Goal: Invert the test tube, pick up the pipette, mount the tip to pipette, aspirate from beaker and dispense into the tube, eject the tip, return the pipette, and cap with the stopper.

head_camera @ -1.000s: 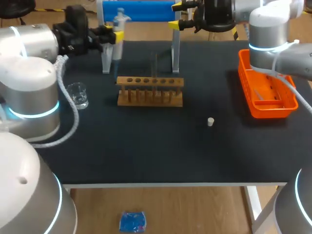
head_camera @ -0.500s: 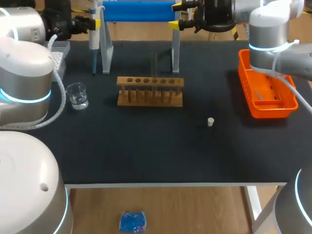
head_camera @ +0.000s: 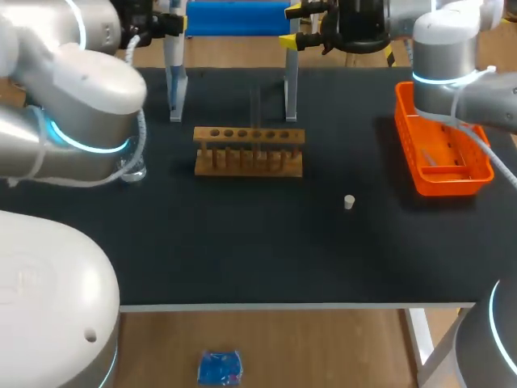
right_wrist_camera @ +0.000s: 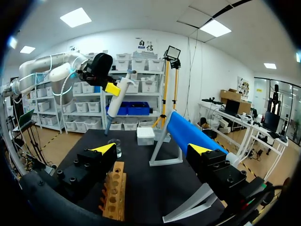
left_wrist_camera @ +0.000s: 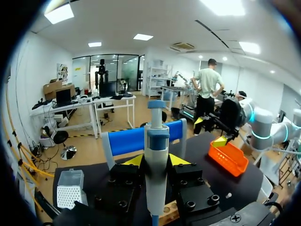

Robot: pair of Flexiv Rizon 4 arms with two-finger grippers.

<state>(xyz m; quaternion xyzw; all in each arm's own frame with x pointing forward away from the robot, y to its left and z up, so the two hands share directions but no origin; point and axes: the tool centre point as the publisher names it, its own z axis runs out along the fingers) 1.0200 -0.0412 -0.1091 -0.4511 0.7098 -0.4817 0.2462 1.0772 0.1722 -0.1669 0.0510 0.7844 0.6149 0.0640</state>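
Observation:
My left gripper (head_camera: 173,21) is at the table's back left, shut on a white and blue pipette (head_camera: 174,56) that hangs upright beside the blue-barred stand (head_camera: 234,16). In the left wrist view the pipette (left_wrist_camera: 156,160) sits between the yellow tips. A thin test tube (head_camera: 257,109) stands in the wooden rack (head_camera: 249,150). The glass beaker (head_camera: 134,171) is mostly hidden behind my left arm. A small white stopper (head_camera: 349,202) lies right of the rack. My right gripper (right_wrist_camera: 152,149) is open and holds nothing, just beside the stand's blue bar (right_wrist_camera: 193,134).
An orange basket (head_camera: 443,153) stands at the right edge. A white tip box (left_wrist_camera: 68,188) sits at the back left; the right wrist view has it (right_wrist_camera: 146,135) beyond the beaker (right_wrist_camera: 114,147). My left arm's bulky joints hang over the table's left side.
The left arm has swung its joints rightward over the beaker, and the pipette shifted left, then back toward the stand. The right arm has not moved.

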